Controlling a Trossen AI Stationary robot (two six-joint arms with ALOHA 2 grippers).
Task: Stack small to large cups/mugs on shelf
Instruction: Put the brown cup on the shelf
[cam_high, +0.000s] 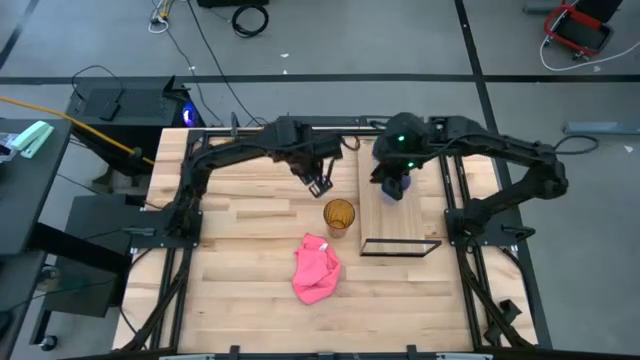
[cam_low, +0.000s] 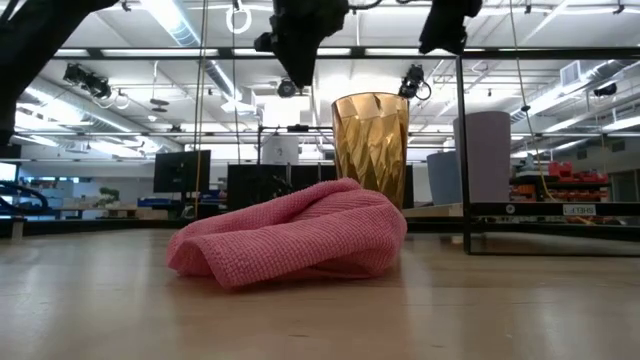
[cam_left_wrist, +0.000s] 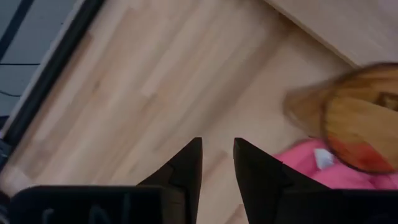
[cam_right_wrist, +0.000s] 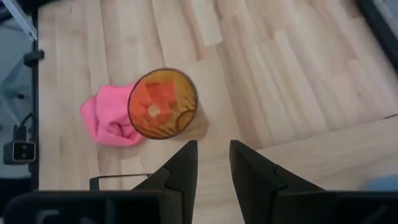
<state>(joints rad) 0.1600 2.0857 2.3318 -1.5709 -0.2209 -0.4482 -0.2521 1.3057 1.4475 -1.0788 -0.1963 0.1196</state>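
Observation:
The amber cup (cam_high: 339, 215) stands upright, mouth up, on the tabletop between the shelf (cam_high: 420, 215) and the pink cloth (cam_high: 316, 268); it also shows in the low view (cam_low: 370, 140). On the shelf, the low view shows a pale lavender cup (cam_low: 482, 155) with a light blue cup (cam_low: 444, 178) beside it. My left gripper (cam_high: 318, 185) hangs above the table just far-left of the amber cup, fingers close together and empty. My right gripper (cam_high: 396, 188) hangs over the shelf's far part above those cups, fingers close together and empty.
The pink cloth (cam_low: 300, 235) lies crumpled on the table, near-left of the amber cup. The shelf's thin black frame (cam_high: 400, 248) stands up at its near end. Bare tabletop lies to the left (cam_high: 230, 230).

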